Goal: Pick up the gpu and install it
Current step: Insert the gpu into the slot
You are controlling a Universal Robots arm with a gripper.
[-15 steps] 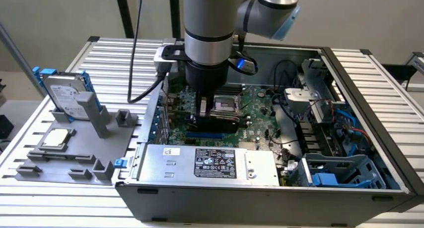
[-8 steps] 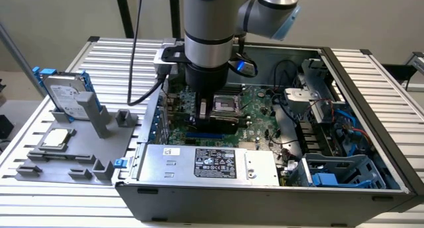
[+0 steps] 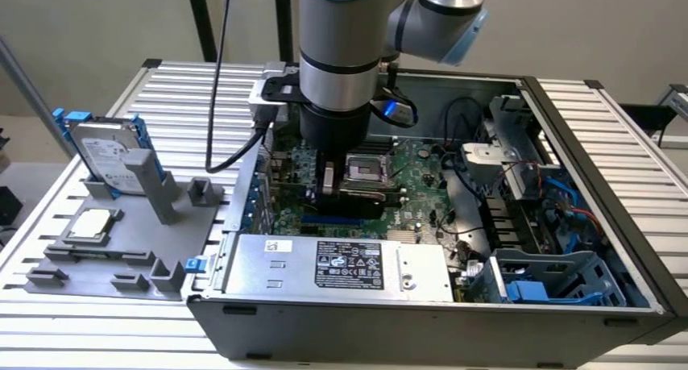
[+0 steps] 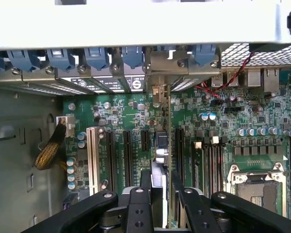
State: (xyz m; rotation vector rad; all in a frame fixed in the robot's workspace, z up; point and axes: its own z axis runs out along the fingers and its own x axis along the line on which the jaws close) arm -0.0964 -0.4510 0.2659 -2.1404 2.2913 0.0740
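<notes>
Gripping the gpu by its upper edge, my gripper has its two fingers partly closed, one on each side of the thin card. The card stands on edge between them, and its silver bracket reaches the back wall of the case, where it meets the row of slot covers. It stands over the motherboard in the line of one slot; whether it is fully pressed in, I cannot tell.

Beside the card I count three black expansion slots and one white slot on one side. On the other side I see a black slot and some memory slots, then the one CPU socket with its metal frame. Further away, along the back wall, I count about six blue clips above the slot covers.

In the exterior view my arm comes straight down into the open computer case. One power supply lies at the near side of the case. To the exterior view's left, outside the case, one grey holder tray lies on the table. It carries one hard drive with blue rails, standing upright, and one small silver CPU chip, lying flat.
</notes>
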